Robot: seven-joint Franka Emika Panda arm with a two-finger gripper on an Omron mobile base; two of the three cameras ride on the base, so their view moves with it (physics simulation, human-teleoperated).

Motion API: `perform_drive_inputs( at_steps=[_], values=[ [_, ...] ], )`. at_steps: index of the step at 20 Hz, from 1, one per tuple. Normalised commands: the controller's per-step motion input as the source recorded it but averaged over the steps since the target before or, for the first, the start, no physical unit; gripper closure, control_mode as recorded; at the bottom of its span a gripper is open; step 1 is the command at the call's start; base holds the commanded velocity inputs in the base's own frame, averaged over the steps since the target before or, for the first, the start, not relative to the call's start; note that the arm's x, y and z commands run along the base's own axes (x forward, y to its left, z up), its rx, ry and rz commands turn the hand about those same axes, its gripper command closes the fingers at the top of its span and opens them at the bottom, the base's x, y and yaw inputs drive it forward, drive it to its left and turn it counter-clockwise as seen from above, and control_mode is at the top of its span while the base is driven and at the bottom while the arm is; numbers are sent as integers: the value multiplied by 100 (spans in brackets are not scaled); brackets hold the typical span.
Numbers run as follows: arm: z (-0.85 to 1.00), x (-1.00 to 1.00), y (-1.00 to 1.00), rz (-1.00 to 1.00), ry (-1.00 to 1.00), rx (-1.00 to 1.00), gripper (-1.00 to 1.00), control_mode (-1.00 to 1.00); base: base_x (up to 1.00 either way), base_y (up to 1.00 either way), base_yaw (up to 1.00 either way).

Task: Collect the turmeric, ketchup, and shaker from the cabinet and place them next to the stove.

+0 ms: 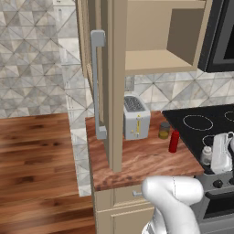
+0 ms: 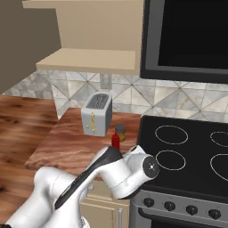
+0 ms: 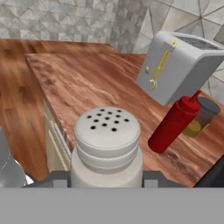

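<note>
My gripper (image 1: 211,157) is shut on the shaker (image 1: 206,155), a pale cylinder with a perforated rounded top (image 3: 107,146), held upright at the front left edge of the black stove (image 1: 201,123). The dark fingertips (image 3: 59,180) flank its body. I cannot tell whether it rests on a surface. The red ketchup bottle (image 1: 174,141) (image 3: 175,124) stands on the wooden counter just left of the stove, and the turmeric jar (image 1: 164,130) (image 3: 202,117) stands right behind it. Both also appear in the right base view: ketchup (image 2: 116,141), turmeric (image 2: 120,132). The cabinet (image 1: 155,41) stands open, its shelf bare.
A silver toaster (image 1: 135,117) (image 2: 96,114) (image 3: 179,65) sits at the back of the wooden counter (image 1: 137,160). The open cabinet door (image 1: 114,91) with its grey bar handle (image 1: 97,82) juts out over the counter's left side. A dark microwave panel (image 2: 191,35) hangs above the stove (image 2: 187,151).
</note>
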Motion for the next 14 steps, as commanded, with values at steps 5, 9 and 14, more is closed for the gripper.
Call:
perform_drive_inputs(
  at_steps=[5,9,14],
  values=[
    [-12,31,0,13,8,5,100,-100,0,0,0],
    [-11,30,-3,6,5,3,100,-100,0,0,0],
    [-28,28,0,6,5,4,100,-100,0,0,0]
  ],
)
